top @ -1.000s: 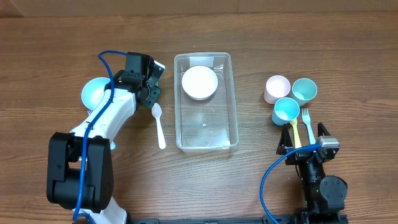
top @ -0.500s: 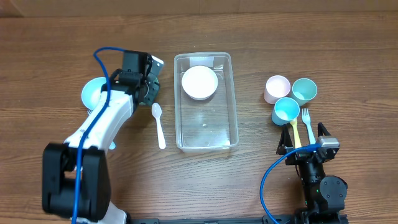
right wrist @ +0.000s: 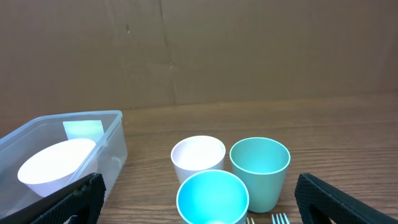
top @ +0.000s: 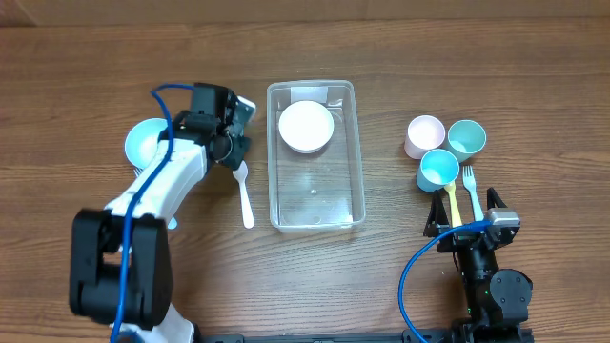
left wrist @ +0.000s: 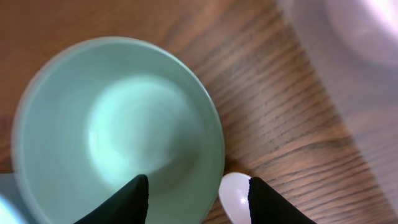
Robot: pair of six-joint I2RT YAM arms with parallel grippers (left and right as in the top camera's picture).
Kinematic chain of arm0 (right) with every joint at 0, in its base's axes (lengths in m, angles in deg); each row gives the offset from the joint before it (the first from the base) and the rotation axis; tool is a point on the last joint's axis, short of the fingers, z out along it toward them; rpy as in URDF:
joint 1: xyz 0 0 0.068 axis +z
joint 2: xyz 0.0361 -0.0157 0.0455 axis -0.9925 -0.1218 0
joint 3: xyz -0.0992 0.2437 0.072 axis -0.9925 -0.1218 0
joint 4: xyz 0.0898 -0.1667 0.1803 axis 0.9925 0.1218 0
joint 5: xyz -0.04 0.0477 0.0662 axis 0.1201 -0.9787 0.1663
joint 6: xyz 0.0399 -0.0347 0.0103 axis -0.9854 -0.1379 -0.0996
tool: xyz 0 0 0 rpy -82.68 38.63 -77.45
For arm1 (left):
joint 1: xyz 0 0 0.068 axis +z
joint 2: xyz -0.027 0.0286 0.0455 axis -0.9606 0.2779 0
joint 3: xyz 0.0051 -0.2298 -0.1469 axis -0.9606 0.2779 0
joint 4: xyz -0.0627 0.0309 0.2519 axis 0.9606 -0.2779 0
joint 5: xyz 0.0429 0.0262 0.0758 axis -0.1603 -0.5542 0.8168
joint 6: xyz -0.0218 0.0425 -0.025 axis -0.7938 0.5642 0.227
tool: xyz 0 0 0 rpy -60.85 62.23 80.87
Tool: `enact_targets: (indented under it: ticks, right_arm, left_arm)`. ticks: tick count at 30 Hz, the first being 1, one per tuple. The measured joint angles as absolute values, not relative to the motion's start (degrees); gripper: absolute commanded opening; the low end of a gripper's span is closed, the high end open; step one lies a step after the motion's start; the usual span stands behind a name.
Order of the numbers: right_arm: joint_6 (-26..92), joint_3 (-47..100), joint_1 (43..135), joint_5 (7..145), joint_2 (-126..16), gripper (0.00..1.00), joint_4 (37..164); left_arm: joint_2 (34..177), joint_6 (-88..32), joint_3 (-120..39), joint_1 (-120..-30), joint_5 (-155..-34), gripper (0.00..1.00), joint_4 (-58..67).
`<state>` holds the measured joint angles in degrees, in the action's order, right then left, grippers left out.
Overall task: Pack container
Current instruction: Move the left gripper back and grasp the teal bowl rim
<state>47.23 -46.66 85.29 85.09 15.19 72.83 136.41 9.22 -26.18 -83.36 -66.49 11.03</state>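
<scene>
Left end effector (left wrist: 198, 198) (jaws apart) now nearer the spoon (top: 246, 198); container (top: 319, 195) unmoved

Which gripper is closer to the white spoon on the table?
The left. The left gripper hangs just over the round end of the spoon, beside the pale green bowl. The right gripper sits far across the clear container, by the forks.

The container (top: 317, 157) is a clear plastic rectangular bin with rounded corners and a raised rim. It sits upright on the table (top: 305, 276), mid-table, long side running front to back, open-topped.
</scene>
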Motion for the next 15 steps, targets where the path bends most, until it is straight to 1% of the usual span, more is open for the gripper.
enact_targets:
  ticks: [2,3,4,6,7,8,13,15]
  right_arm:
    - [47.2,-46.7,85.3,85.1,15.2,1.0,72.8]
    - [47.2,-46.7,85.3,85.1,15.2,1.0,72.9]
    - [47.2,-46.7,85.3,85.1,15.2,1.0,72.9]
    - [47.2,-46.7,85.3,85.1,15.2,1.0,72.8]
    - [47.2,-46.7,85.3,85.1,15.2,1.0,72.9]
    - [47.2,-46.7,85.3,85.1,15.2,1.0,72.9]
    - [47.2,-46.7,85.3,85.1,15.2,1.0,72.9]
    - [47.2,-46.7,85.3,85.0,15.2,1.0,72.9]
  left_arm:
    - [138.4,9.2,-25.9,-83.4,-66.9,0.51,12.3]
    - [138.9,9.2,-25.9,-83.4,-66.9,0.48,13.1]
    - [139.1,9.2,-25.9,-83.4,-67.1,0.43,13.7]
    - [139.4,9.2,-25.9,-83.4,-67.1,0.28,14.7]
    - [139.4,9.0,-25.9,-83.4,-67.1,0.23,15.2]
    - [139.4,8.5,-25.9,-83.4,-67.1,0.2,15.5]
    - [139.4,8.5,-25.9,-83.4,-67.0,0.21,15.6]
    - [139.4,8.5,-25.9,-83.4,-67.0,0.18,15.6]
